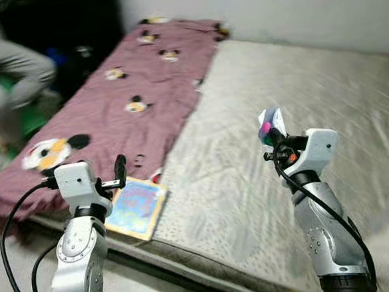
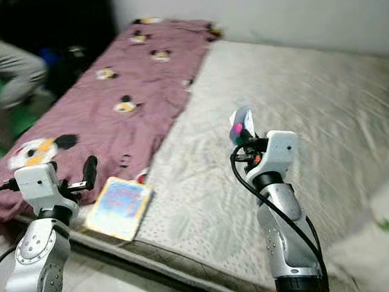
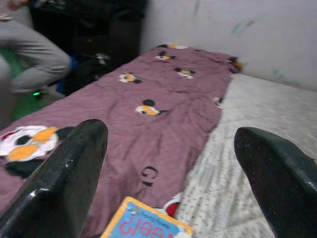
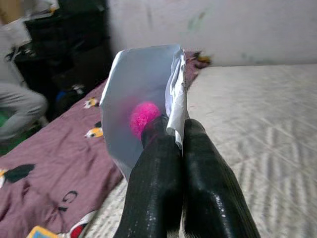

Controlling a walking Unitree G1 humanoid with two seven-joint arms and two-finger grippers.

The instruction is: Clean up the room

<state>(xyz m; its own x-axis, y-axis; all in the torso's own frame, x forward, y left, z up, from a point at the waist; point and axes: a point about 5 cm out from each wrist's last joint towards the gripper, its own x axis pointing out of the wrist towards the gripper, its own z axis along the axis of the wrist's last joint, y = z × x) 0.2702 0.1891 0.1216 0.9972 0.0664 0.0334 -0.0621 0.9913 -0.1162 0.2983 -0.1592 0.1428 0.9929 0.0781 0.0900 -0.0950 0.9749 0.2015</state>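
Even, soft indoor light is seen, without glare. Both eye views are smeared by motion blur, strongest over the mattress (image 1: 298,98). Dark shadow is held in the far corner.

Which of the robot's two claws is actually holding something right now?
The right gripper: its black fingers are pinched shut on a whitish piece of card with something pink on it. The left gripper is spread wide open, with nothing between its fingers, above the maroon blanket.

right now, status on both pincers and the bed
Right pincer shut on whitish card with pink ball, above mattress. Left pincer open, empty, above book. Person seated beyond purple blanket.
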